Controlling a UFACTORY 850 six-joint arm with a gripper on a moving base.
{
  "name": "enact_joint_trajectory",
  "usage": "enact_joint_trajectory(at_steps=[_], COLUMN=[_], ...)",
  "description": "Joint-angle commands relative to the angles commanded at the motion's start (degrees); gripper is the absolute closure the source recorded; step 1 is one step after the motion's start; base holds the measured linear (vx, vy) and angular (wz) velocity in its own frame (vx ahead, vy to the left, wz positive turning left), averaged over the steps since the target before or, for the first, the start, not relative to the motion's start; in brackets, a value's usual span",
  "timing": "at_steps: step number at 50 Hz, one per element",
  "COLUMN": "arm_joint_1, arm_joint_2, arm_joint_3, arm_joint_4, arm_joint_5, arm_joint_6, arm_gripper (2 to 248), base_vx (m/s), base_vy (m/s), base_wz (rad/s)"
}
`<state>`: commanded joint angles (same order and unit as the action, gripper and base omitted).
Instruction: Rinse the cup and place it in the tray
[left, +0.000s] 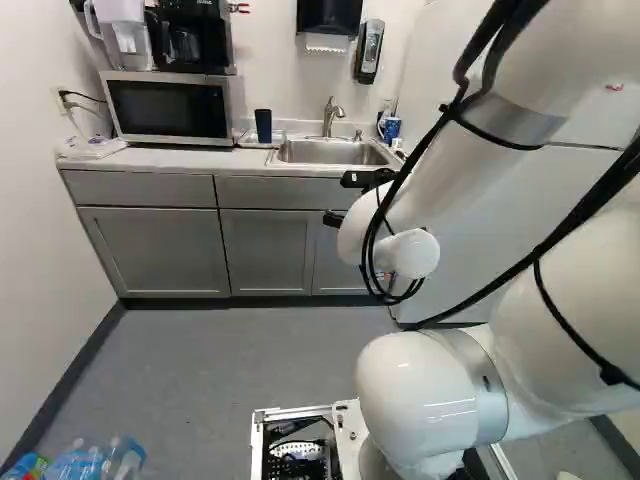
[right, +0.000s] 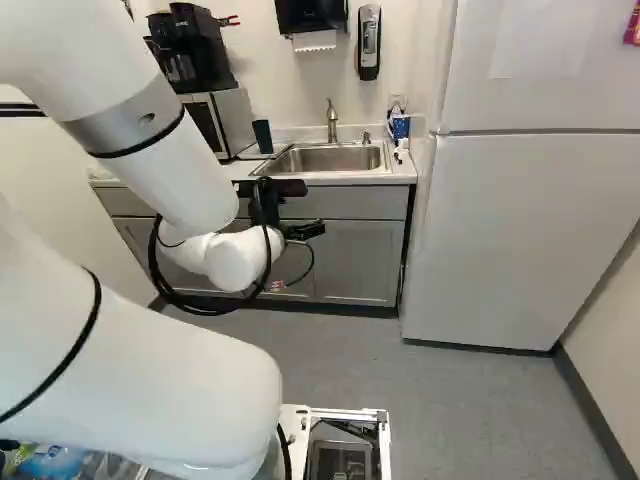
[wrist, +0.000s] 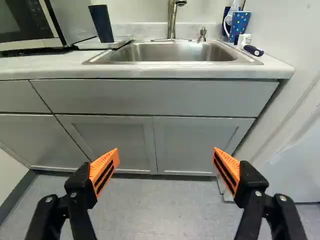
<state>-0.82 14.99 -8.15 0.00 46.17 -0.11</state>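
- My end effector is wide open, pads well apart, with nothing between them.
- I am in front of the grey cupboards, below the level of the bench top.
- The dark cup stands upright on the pale tray, between the microwave and the sink.
- The tap rises behind the sink.
- A dotted blue mug is on the bench at the sink's other side, away from the dark cup.
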Motion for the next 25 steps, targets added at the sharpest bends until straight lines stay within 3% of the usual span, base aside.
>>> enact_joint_trajectory(at_steps=[25], arm_joint_1=[0.8], arm_joint_2=[0.9], arm_joint_3=[2.9], arm_joint_4=[0.0], arm_joint_5=[3.5], arm_joint_6=[0.1], arm_gripper=[3], base_vx=[0.000], base_vy=[0.000], base_wz=[0.000])
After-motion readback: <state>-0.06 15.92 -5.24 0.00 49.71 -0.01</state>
